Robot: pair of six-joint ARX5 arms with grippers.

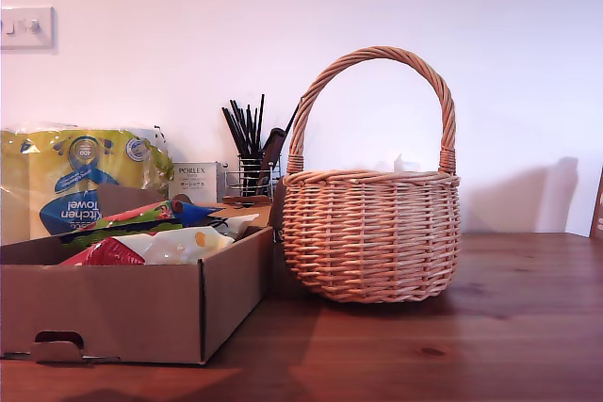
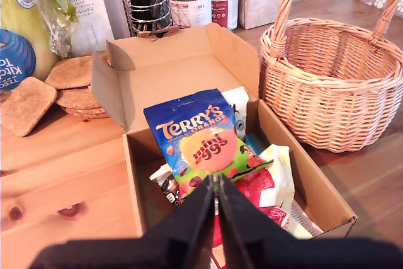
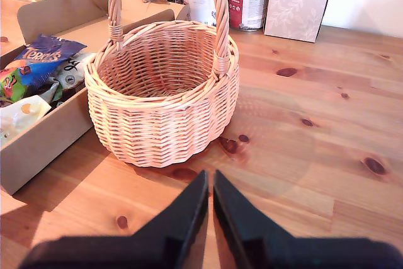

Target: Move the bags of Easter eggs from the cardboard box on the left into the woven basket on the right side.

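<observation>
The bags of Easter eggs (image 2: 211, 146) lie heaped in the cardboard box (image 1: 132, 313) just beside the woven basket (image 1: 370, 233), my first gripper (image 2: 217, 184) pinched narrow above them, my second gripper (image 3: 210, 177) likewise narrow near the basket

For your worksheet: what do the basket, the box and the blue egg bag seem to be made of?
Woven basket: pale wicker, apparently unpainted, woven strands showing. Cardboard box: plain brown cardboard, matte, with folded flaps. Blue egg bag: probably thin printed plastic film, glossy and creased.
</observation>
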